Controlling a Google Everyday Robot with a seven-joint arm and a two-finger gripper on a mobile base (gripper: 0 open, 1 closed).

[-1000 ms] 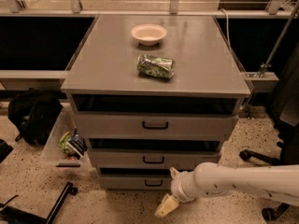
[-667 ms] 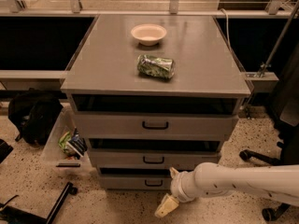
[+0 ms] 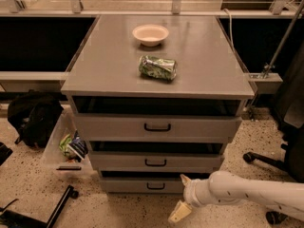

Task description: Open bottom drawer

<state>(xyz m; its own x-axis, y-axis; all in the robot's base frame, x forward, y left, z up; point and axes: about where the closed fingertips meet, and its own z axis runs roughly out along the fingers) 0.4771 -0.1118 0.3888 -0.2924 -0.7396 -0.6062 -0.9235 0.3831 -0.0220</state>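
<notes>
Grey bottom drawer [image 3: 128, 185]: lowest of three fronts, lower centre of frame, black handle [image 3: 156, 186] mid-front. Pincer [image 3: 182, 196] on the white arm [image 3: 247, 194], just right of that handle; fingers spread, gripping nothing, upper fingertip [image 3: 184, 178] just beside the drawer's right end. Worktop [image 3: 204, 56] carries a bowl [image 3: 150, 34] and a green packet [image 3: 157, 67].

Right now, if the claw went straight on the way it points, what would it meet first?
Probably the floor in front of the drawers: the claw, low by the bottom drawer's right end, points mostly down. Depth is unclear.
</notes>
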